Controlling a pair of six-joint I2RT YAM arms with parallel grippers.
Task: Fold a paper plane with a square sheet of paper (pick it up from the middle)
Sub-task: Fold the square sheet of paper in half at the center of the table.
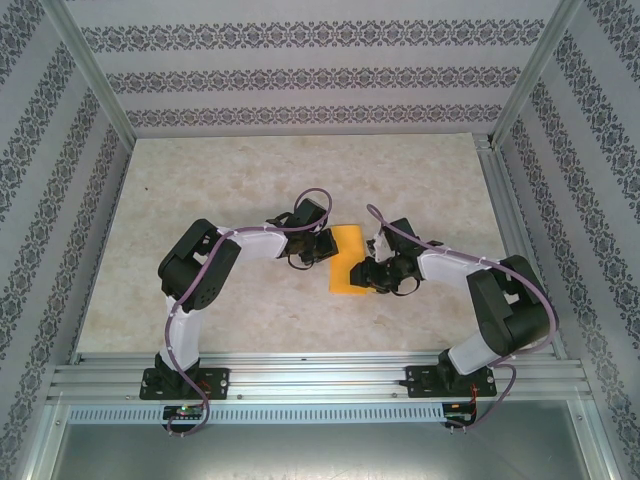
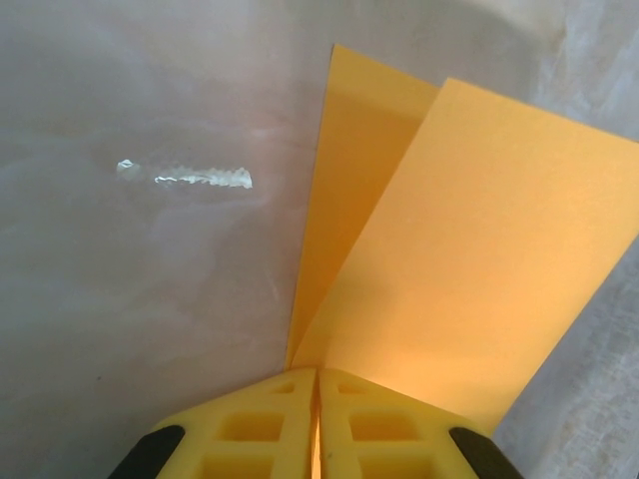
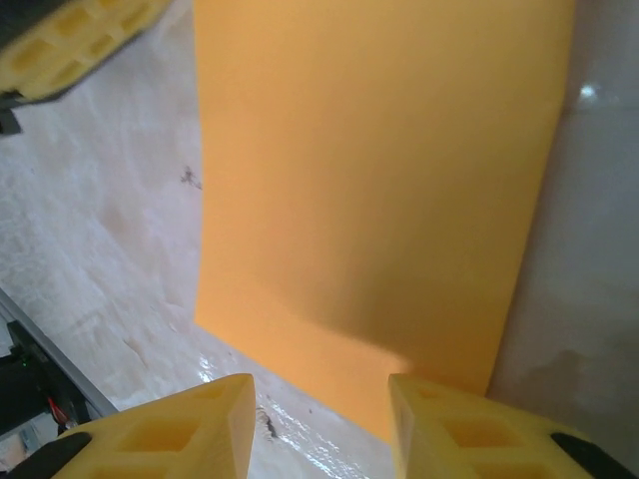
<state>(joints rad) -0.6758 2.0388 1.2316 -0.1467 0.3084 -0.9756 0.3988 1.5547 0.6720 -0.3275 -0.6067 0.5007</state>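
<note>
While the left hand (image 2: 317, 387) is clamped on the left edge of the square sheet of paper (image 1: 346, 260), doubled over on the desk (image 1: 200, 190) between the arms, the right hand (image 3: 319, 391) hovers fingers apart by its right edge. Looks like first-fold creasing to me; next needs a careful press along the fold.

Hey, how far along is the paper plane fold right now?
Early. Done: the paper is doubled over once, its two layers fanning apart. In hand: the left gripper is shut on it where the layers meet, while the right gripper stands open at its near edge. To do: all the corner and wing folds; it's a plain rectangle, no pointed nose.
</note>
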